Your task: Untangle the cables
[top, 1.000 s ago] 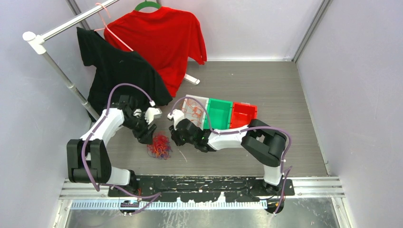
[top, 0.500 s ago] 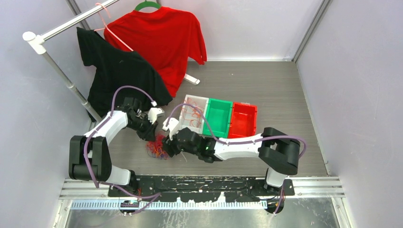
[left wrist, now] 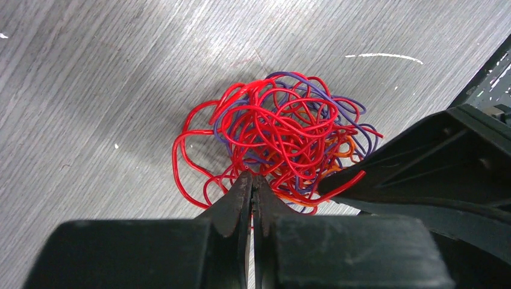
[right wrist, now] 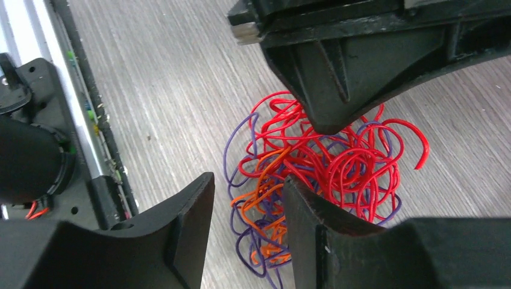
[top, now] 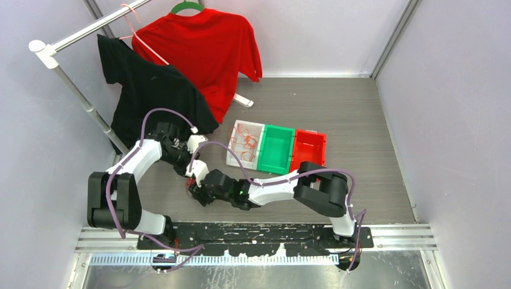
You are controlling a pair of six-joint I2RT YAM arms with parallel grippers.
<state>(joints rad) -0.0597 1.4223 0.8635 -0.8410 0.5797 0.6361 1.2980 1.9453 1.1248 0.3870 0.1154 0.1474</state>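
The cables (left wrist: 283,132) are a fist-sized tangle of red, purple and orange wires lying on the grey floor, also seen in the right wrist view (right wrist: 313,162). My left gripper (left wrist: 253,180) is shut at the near edge of the tangle, its tips pinching red strands. My right gripper (right wrist: 247,205) is open and low over the other side, with orange and purple loops between its fingers (right wrist: 193,223). In the top view the two grippers meet, left gripper (top: 185,171) above right gripper (top: 196,191), and cover nearly all of the cables (top: 190,180).
A white bin (top: 231,147) holding red wires, a green bin (top: 276,147) and a red bin (top: 307,150) stand in a row behind the right arm. A black shirt (top: 150,90) and a red shirt (top: 205,48) hang on a rack (top: 78,96) at the back left.
The right arm has swung left from beside the bins onto the tangle, its jaws now wider apart. The left gripper has closed on the tangle's edge.
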